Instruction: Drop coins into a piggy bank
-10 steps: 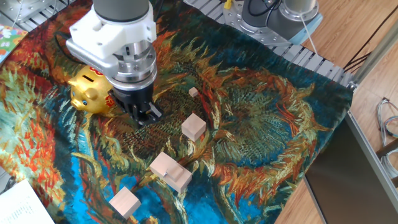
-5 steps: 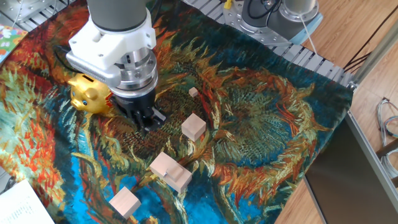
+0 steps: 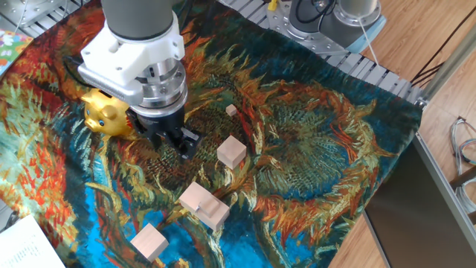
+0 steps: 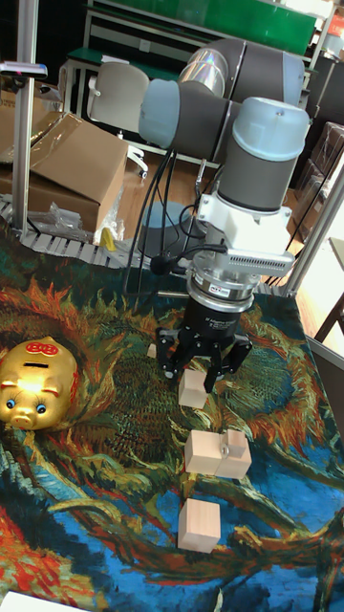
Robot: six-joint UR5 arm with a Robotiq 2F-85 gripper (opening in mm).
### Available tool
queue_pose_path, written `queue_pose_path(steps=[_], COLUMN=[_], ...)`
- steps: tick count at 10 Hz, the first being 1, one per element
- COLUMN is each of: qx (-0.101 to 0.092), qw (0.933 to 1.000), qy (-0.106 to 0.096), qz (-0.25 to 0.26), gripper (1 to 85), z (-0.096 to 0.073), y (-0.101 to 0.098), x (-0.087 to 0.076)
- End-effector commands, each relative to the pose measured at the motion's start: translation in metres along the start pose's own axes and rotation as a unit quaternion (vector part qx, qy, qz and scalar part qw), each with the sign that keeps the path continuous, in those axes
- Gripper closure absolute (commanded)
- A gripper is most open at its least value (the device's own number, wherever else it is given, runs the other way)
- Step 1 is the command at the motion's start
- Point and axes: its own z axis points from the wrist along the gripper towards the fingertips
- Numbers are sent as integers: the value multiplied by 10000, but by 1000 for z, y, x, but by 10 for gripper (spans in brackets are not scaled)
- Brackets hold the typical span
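Note:
The shiny gold piggy bank with red marks on its back stands on the painted cloth at the left. My gripper hangs just right of it, well above the cloth. Its black fingers are spread and hold nothing, so it is open. They hover high up near a pale wooden block. A small silvery piece that looks like a coin stands on a double wooden block nearer the front. I cannot see any other coins.
Another wooden block lies near the front edge, and a tiny one lies further back. My own base stands at the far side. Cardboard boxes sit behind the table. The cloth's right edge drops off.
The gripper has drifted slightly right and forward, away from the piggy bank and toward the nearest wooden block. The pig and the blocks have not moved.

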Motion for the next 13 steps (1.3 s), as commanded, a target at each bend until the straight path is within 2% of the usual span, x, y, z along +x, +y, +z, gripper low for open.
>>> queue_pose_path(steps=[1, 3, 4, 6, 7, 9, 12, 13], qx=[-95, -107, -70, 16, 16, -74, -72, -14], qw=[9997, 9995, 9996, 9997, 9994, 9993, 9993, 9998], qy=[-37, -69, -57, 61, 130, 112, 97, -12], qz=[228, 290, 256, 249, 310, 347, 355, 220], gripper=[310, 317, 317, 320, 320, 320, 340, 343], z=[8, 14, 12, -4, -11, -11, -11, -10], y=[13, 14, 10, -1, -3, 2, 2, -2], x=[-15, -25, -24, 1, 19, 18, 17, 11])
